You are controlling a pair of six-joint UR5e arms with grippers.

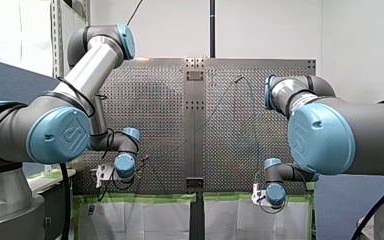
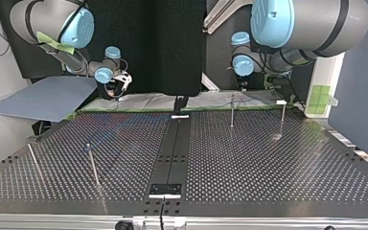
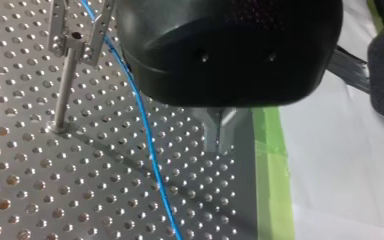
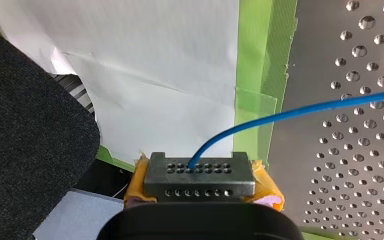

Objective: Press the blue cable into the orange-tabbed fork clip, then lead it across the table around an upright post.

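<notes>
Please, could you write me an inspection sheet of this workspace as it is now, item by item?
Surface: perforated metal table, flat.
Job's things: blue cable running over the table; four upright posts in the top view; orange-tabbed clip not seen.
Clutter: nothing seen.
Grippers: right gripper, yellow pads, jaws on a metal block with holes, the blue cable running into it; left gripper by the top of one post.
Cables: black arm cables along my left arm.
Surroundings: green tape and white paper at the table's edge; grey-blue sheet beside it.
</notes>
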